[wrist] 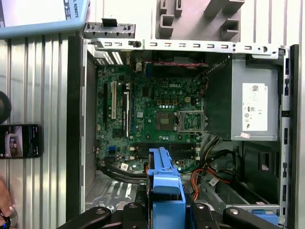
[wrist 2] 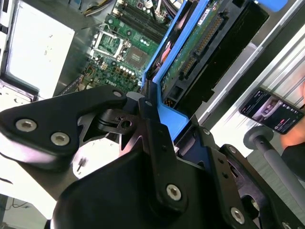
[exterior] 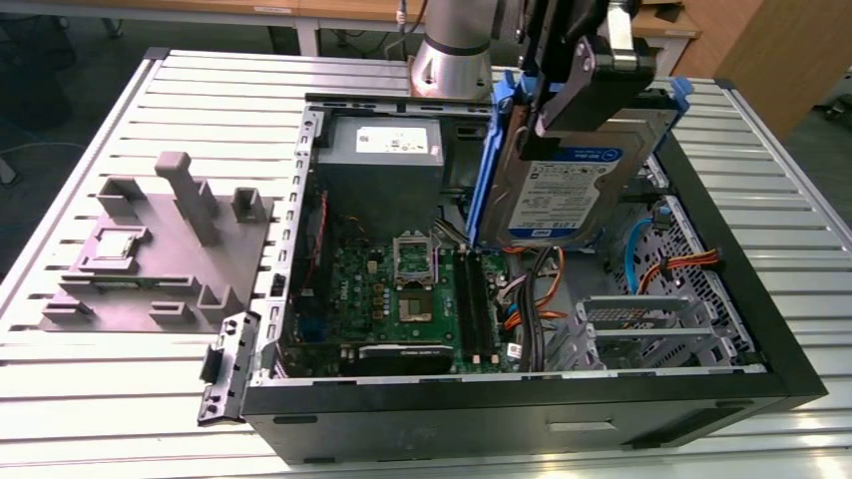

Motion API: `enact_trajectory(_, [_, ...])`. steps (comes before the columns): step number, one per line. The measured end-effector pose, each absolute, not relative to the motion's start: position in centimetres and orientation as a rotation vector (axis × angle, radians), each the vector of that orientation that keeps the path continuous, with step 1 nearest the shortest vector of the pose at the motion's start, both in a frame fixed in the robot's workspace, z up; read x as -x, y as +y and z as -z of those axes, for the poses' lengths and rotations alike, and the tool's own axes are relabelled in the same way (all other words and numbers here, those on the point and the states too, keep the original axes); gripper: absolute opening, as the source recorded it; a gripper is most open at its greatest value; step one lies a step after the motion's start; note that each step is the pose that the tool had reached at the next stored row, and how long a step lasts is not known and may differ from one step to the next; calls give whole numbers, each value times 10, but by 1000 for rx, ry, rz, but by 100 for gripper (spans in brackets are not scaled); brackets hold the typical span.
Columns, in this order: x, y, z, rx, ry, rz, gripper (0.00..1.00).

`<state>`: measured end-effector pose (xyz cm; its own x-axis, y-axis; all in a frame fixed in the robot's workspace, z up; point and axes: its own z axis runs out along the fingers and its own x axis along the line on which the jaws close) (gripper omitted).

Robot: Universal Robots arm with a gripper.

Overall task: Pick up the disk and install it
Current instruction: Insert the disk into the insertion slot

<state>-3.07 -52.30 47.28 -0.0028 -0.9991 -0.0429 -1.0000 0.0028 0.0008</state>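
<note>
Nearest me, the open black tower computer case (exterior: 533, 404) is lying on its side on the slatted metal bench (exterior: 107, 399), its green motherboard (exterior: 399, 289) facing up. Above that, the black two-fingered hand (exterior: 570, 125) is pinching the flat grey metal disk (exterior: 560, 195) by the upper end of its blue plastic carrier, hanging it nearly upright over the case's interior. Farther back, the grey power supply box (exterior: 386, 150) is sitting in the case.

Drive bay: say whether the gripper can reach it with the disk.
Probably yes: the case lies open, the gripper holds the disk above it, and nothing covers the drive bay, though orange cables run close.
</note>
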Motion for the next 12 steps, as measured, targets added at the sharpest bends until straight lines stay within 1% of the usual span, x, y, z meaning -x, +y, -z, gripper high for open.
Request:
enact_trajectory(8, [18,-524,-472,2197,2203,-48,37])
enact_trajectory(12, [18,-530,-471,2197,2203,-48,37])
